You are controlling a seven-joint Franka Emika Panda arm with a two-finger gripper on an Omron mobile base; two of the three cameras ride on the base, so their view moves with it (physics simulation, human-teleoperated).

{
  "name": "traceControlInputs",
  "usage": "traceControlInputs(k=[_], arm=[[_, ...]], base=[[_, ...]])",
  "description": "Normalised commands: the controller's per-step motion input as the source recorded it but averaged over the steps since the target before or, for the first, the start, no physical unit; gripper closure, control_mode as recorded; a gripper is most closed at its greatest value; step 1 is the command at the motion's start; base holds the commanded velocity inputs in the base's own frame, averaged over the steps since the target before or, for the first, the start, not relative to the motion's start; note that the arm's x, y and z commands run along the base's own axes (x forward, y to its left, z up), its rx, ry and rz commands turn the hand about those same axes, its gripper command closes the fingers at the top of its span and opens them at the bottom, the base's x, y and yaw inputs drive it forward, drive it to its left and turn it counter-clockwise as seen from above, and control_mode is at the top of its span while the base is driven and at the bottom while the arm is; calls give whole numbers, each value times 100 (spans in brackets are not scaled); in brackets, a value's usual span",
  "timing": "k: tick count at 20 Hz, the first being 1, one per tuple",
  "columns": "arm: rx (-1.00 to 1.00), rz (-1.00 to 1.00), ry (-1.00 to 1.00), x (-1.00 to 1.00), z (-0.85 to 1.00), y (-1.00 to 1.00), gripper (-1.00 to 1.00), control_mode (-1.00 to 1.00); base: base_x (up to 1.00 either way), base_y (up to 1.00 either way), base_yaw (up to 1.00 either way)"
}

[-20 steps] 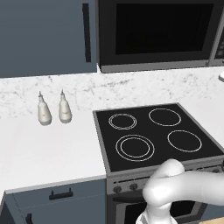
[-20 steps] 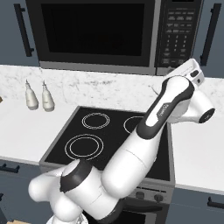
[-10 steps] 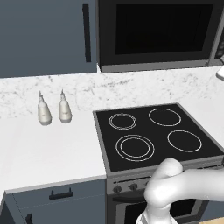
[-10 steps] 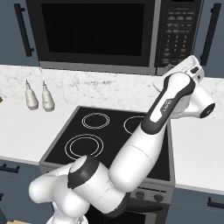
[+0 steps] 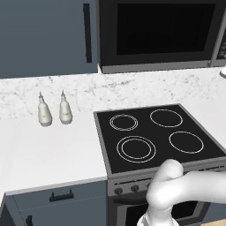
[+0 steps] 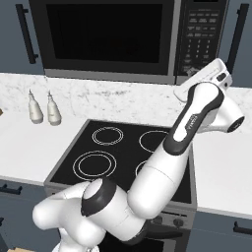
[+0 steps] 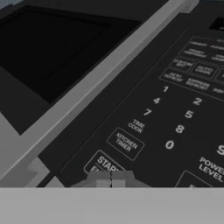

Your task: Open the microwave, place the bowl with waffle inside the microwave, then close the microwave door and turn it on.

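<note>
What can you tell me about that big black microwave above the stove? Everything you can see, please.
The microwave is a wide, glossy black box with a grey lower trim, mounted above the cooktop between blue-grey cabinets. Its door, with a dark window, is closed. The control panel at the right edge has number keys, Kitchen Timer, Time Cook, Power Level and Start. The robot's shut hand sits right at the Start button.
</note>
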Motion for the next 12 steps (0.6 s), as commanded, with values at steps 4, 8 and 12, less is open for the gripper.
traceControlInputs(k=[4, 8, 12], arm=[[0, 2, -3, 0, 2, 0, 100, -100], [0, 1, -2, 0, 0, 1, 100, -100], [0, 0, 0, 6, 0, 13, 100, -100]], base=[[0, 0, 0], [0, 0, 0], [0, 0, 0]])
